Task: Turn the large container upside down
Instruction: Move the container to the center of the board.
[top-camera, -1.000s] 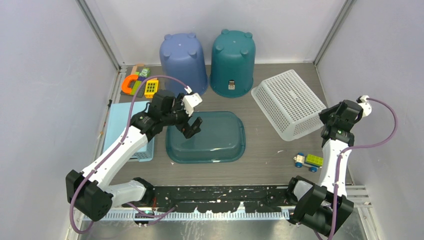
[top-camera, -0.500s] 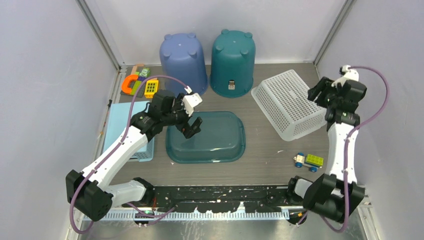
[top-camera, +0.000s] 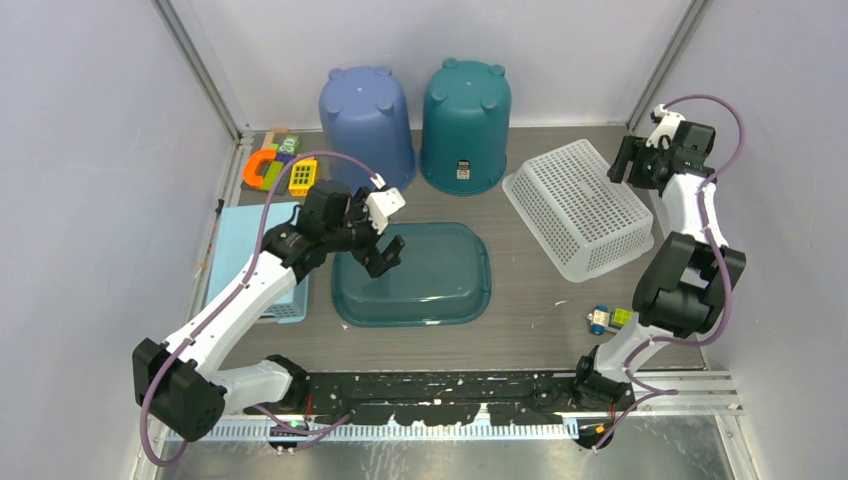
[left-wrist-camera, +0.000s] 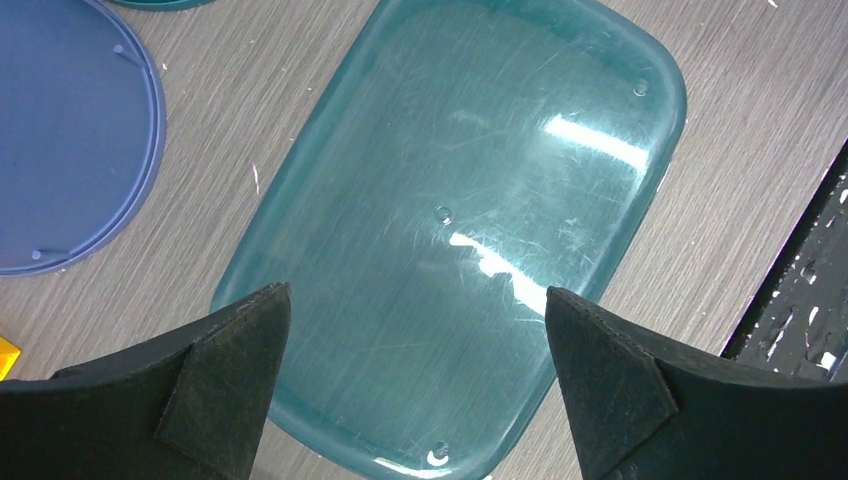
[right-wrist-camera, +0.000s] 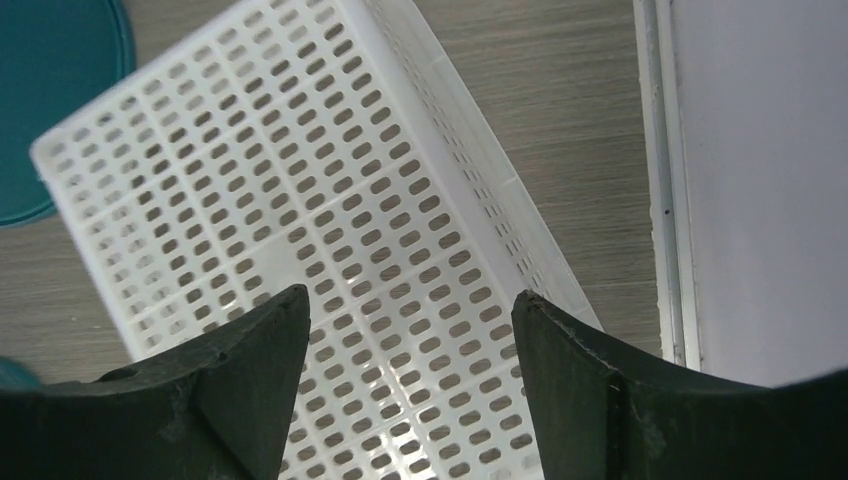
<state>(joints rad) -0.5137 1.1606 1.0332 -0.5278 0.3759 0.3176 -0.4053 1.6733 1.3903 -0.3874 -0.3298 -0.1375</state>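
Large teal container (top-camera: 412, 275) lies bottom-up, centre of table (top-camera: 530, 300); left pincer (top-camera: 383, 233) released, hovering above it. Right pincer (top-camera: 628, 163) released over white basket (top-camera: 580, 205). Your risk: slick base, pincer skids, shoves container against blue bucket (top-camera: 367, 120).

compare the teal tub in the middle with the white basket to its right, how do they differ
The teal tub has solid, glossy walls; the white basket is pierced all over with slots. The tub has rounded corners, the basket sharper ones. The tub lies square to the table's near edge, while the basket sits turned at an angle. Both appear to lie bottom up.
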